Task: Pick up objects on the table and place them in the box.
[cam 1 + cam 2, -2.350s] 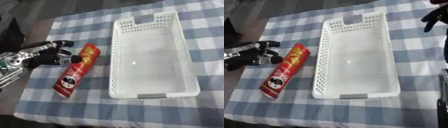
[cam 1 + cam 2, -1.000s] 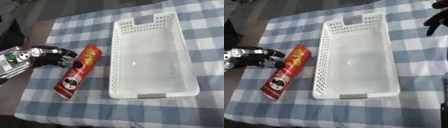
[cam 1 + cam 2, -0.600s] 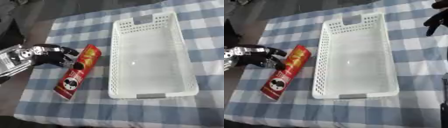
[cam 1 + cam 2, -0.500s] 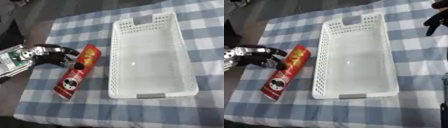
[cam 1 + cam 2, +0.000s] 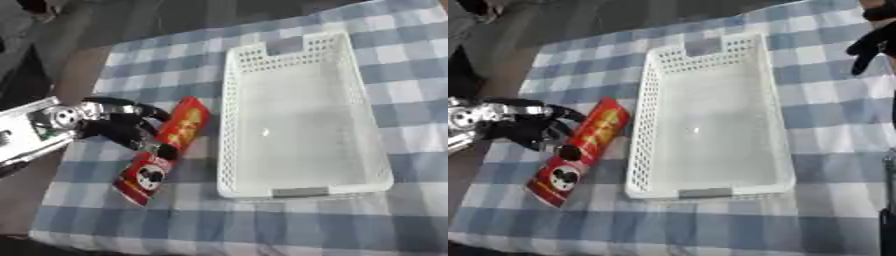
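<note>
Grasp pending: left hand [image 5: 118, 127], fingers curled against the red cardboard crisp tube [image 5: 164, 150] lying centre-left beside the empty white perforated plastic box [image 5: 302, 107], should wrap mid-tube before lifting; right hand [image 5: 871, 44] hangs relaxed, upper right.

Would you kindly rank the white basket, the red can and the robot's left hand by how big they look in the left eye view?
1. White basket, by far the largest.
2. Red can, long and narrow.
3. Left hand, at the can's side; it looks smaller than the can.
</note>
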Tool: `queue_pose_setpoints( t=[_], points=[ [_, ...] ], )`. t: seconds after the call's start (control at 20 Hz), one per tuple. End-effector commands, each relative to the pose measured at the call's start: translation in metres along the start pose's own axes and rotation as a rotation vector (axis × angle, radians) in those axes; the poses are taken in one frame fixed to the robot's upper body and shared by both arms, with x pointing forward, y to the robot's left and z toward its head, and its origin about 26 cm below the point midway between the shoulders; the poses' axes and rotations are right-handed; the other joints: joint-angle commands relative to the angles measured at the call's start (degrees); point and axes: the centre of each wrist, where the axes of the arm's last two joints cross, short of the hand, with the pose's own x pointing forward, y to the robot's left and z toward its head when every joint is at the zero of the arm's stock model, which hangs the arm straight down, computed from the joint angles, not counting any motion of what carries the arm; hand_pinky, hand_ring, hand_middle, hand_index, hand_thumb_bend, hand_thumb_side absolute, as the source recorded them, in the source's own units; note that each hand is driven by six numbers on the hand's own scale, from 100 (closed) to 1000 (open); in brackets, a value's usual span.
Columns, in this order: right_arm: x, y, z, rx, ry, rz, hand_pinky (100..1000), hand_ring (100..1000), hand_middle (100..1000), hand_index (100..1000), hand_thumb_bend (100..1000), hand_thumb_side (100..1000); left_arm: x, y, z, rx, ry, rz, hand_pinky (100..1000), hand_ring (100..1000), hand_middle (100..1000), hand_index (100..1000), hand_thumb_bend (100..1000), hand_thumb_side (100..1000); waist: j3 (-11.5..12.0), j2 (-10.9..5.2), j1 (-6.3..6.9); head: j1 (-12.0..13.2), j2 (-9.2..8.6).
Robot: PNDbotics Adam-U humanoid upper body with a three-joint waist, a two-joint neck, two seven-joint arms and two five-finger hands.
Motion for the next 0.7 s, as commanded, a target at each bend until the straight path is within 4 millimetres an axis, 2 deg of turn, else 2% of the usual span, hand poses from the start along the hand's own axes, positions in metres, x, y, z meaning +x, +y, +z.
queue_pose_setpoints(
  t=[0.05,0.2,0.35,0.7],
  points=[
    [0.006,0.005,-0.005,-0.009,-0.022,-0.027,307,482,651,791,100,1000,-0.003,0.009,0.002,0.088,0.023,-0.097,882,899,1000,1000,974,458,-0.09,-1.09,-0.36,0.90,-0.21],
    [0.007,0.009,-0.004,-0.020,-0.019,-0.055,308,483,650,791,100,1000,-0.013,0.006,-0.004,0.103,0.033,-0.147,892,908,1000,1000,976,471,-0.43,-1.67,-0.36,1.28,-0.21],
    [0.009,0.014,-0.004,-0.030,-0.015,-0.082,309,483,650,790,100,1000,-0.023,0.001,-0.012,0.047,0.052,-0.160,907,919,1000,1000,979,500,-0.78,-2.25,-0.36,1.66,-0.21],
    [0.013,0.020,-0.005,-0.048,-0.011,-0.126,311,483,649,788,100,1000,-0.031,0.000,-0.019,-0.043,0.068,-0.174,909,920,1000,1000,968,535,-1.01,-3.18,-0.36,1.64,-0.21]
  ],
)
